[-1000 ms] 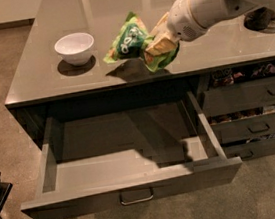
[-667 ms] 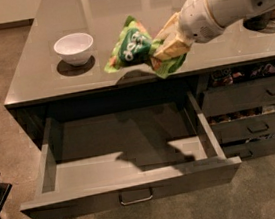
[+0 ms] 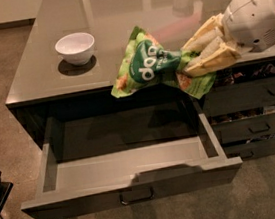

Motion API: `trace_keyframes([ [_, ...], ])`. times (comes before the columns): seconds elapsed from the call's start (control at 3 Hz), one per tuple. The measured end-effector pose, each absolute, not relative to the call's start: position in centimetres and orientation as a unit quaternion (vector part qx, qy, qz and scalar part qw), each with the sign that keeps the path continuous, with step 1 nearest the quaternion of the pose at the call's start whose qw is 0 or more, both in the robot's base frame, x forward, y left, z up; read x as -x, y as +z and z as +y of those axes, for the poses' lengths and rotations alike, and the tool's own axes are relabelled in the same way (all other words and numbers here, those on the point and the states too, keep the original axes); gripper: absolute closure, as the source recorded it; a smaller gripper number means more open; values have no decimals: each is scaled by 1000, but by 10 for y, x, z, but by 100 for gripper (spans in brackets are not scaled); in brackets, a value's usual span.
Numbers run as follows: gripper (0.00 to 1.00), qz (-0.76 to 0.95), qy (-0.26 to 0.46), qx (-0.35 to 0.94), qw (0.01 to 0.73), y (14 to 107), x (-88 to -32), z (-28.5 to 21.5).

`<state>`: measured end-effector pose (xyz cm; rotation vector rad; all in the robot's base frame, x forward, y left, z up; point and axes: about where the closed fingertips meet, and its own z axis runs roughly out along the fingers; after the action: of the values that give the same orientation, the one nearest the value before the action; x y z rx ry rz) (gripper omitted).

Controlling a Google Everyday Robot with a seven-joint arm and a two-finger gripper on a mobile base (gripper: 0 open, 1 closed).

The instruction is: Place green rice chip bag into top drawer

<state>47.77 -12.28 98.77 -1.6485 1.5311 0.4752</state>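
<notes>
Clamping the green rice chip bag [image 3: 147, 66], pincer [image 3: 187, 60] hovers over open top drawer [image 3: 130, 168].

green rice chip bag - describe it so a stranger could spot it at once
At the front edge of the grey counter, above the open top drawer, the end effector, at the right, is shut on the green rice chip bag. It is crumpled bright green foil with white lettering, unlike the plain white bowl on the counter.

The claw [image 3: 187, 58], at the bench's [image 3: 37, 79] front edge, has thick cream-yellow fingers [image 3: 211, 59]. Behind it sits a rounded white shell [image 3: 254, 15].
</notes>
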Motion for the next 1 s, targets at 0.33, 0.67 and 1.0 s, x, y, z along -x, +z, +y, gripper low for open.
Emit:
trace_keyframes([
  [0.33, 100, 608, 189, 654, 409, 988, -478, -123],
  [0.67, 100, 592, 190, 681, 388, 963, -468, -110],
  [1.0, 100, 571, 211, 701, 370, 920, -452, -91],
])
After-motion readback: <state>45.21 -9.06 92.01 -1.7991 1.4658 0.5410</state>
